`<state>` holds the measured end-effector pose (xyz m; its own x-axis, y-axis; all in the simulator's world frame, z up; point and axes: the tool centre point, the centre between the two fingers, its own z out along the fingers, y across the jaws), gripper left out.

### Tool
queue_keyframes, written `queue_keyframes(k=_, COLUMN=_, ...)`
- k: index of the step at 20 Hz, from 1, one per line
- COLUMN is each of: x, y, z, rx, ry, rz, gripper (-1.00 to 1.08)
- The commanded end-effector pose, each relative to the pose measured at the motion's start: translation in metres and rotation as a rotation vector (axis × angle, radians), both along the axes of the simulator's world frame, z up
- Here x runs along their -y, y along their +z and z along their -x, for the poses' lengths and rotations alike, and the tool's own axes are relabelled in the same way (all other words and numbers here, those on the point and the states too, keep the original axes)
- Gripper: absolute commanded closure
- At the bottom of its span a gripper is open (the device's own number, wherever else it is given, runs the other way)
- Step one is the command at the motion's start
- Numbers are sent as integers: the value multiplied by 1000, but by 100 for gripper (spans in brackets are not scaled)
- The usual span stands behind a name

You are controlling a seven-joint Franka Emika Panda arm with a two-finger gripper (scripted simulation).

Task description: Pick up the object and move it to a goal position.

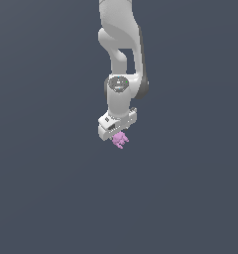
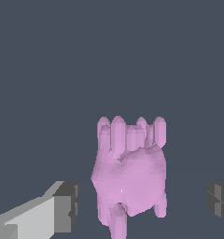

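The object [image 1: 120,140] is a small pink-purple lumpy item with several short stubby prongs. In the exterior view it sits directly under my white gripper [image 1: 118,134], which points down at it. In the wrist view the object [image 2: 130,177] fills the space between my two fingers, with several prongs pointing toward the top of the picture. The grey finger pads [image 2: 67,205] stand apart from it, with a clear gap on each side. The gripper [image 2: 144,203] is open around the object and does not touch it.
A plain dark grey-blue surface fills both views. No other object, container, edge or goal marker shows. The white arm [image 1: 122,44] reaches down from the top of the exterior view.
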<state>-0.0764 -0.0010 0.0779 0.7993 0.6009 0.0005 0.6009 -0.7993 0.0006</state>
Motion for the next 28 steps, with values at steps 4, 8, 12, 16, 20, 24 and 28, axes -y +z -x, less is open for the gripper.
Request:
queue_keyframes(k=4, x=0, y=-26, z=1, rx=-1, ry=2, rz=0, gripper=-92)
queue_keyframes(k=8, x=0, y=-37, z=1, rx=-1, ry=4, rz=0, gripper=-92)
queue_keyframes(k=12, x=0, y=-40, z=1, rx=-1, ry=4, rz=0, gripper=108)
queue_keyframes(k=16, x=0, y=-40, z=1, rx=-1, ry=4, rz=0, gripper=108)
queue_keyframes(k=20, x=0, y=-40, z=1, rx=-1, ry=4, rz=0, gripper=108)
queue_keyframes(k=24, x=0, y=-38, z=0, rx=0, ry=3, rz=0, gripper=108)
queue_keyframes(k=28, x=-5, y=-30, z=-3, rx=0, ry=3, rz=0, gripper=108)
